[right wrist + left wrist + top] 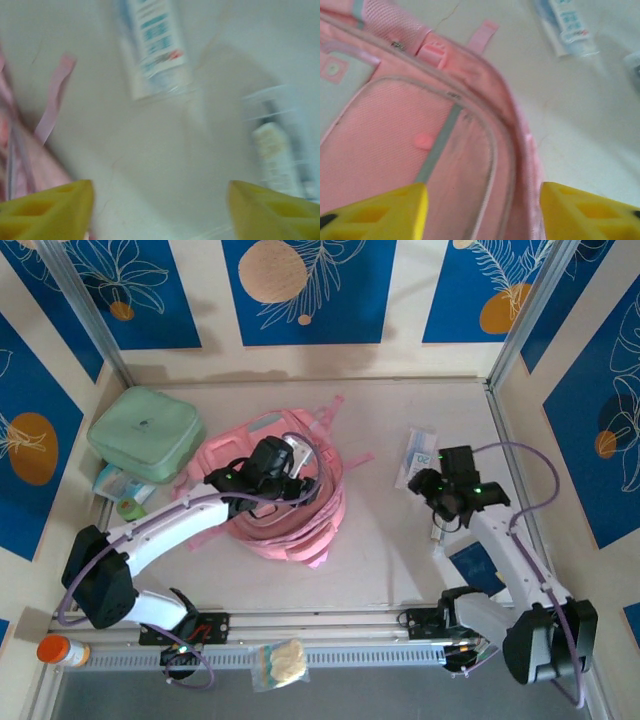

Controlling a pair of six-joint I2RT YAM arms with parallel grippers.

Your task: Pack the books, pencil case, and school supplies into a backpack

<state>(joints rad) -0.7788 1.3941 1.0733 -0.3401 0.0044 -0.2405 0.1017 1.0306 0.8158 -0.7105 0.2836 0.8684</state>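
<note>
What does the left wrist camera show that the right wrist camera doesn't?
Left wrist: the backpack close up, with its mesh pocket and zip under the open left gripper. Right wrist: a clear packet with something pale inside, lying on the table ahead of the open right gripper. Both: the packet with teal print, some pink backpack fabric and a strap end, and bare tabletop.

so the right gripper is spread wide over bare table, teal-printed packet lying farther out, pink backpack poking in left.
</note>
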